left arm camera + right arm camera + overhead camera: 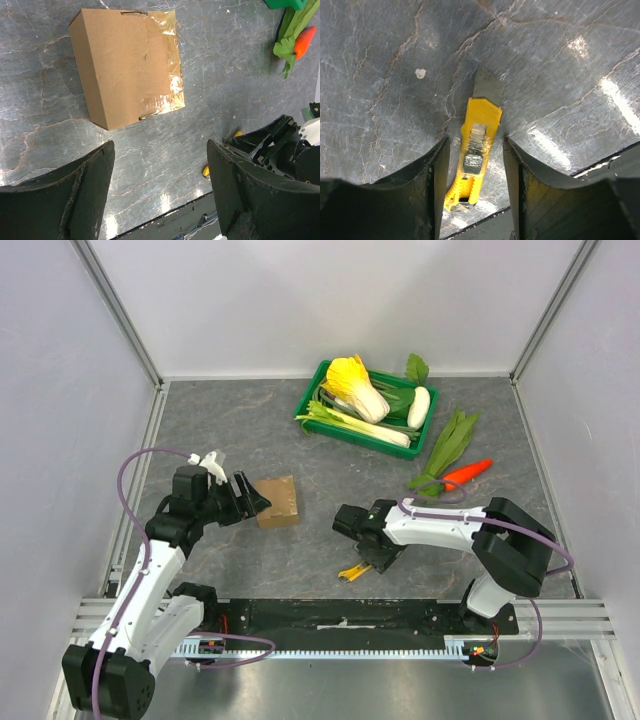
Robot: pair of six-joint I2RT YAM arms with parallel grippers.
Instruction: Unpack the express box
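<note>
Express box point(277, 502) lies closed on grey counter point(250, 430), left of centre. Left fingers point(250, 490) near its left side. Right fingers point(380, 555) low over yellow knife point(352, 572).

Left wrist: left fingers point(85, 195) wide apart, empty; taped box point(127, 65) beyond them, not touched.

Right wrist: right fingers point(425, 190) part-open astride knife point(477, 150), slim gap each side, no grip.

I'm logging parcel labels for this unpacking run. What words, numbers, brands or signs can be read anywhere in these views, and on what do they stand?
No readable text in any view.
express box: plain brown cardboard with clear tape; no label or print on the faces shown.
yellow utility knife: no brand or marking visible.
green crate: too small to tell whether it carries any lettering.
</note>
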